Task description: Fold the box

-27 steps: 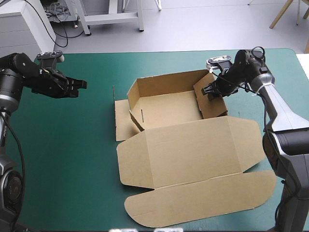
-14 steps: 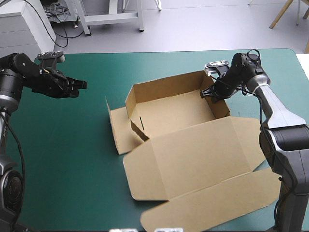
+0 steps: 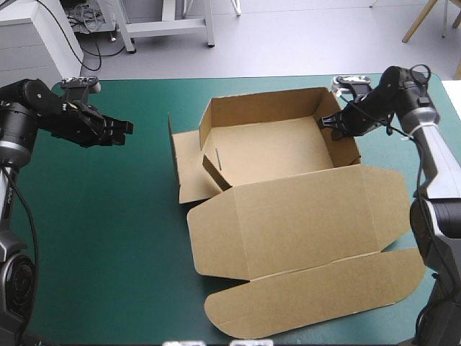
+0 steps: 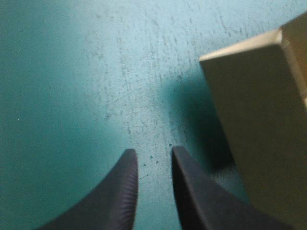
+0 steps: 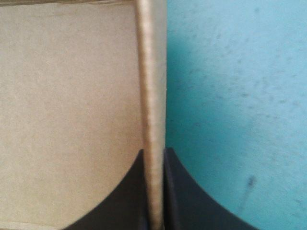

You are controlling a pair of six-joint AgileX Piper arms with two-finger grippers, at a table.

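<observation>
The brown box [image 3: 274, 155] lies mid-table as an open tray with its walls raised. Its lid [image 3: 295, 227] lies flat toward the near edge, and a loose side flap [image 3: 186, 167] hangs off its left. My right gripper [image 3: 337, 127] is shut on the top edge of the tray's right wall. In the right wrist view the black fingers [image 5: 154, 150] pinch that wall edge [image 5: 152, 86], with the box's inside beside it. My left gripper [image 3: 124, 128] hovers over the cover, left of the box. Its fingers [image 4: 152, 149] stand slightly open with nothing between them; a box flap [image 4: 254, 120] stands ahead and to one side.
Bare teal-green cover [image 3: 108, 216] stretches between my left gripper and the box. The table's far edge [image 3: 216, 78] runs just behind the tray, and its right edge [image 3: 448, 101] is close to my right arm.
My right gripper has shut on the right wall, and the whole box has shifted toward the far edge and a little to the right. My left gripper's fingers have parted slightly.
</observation>
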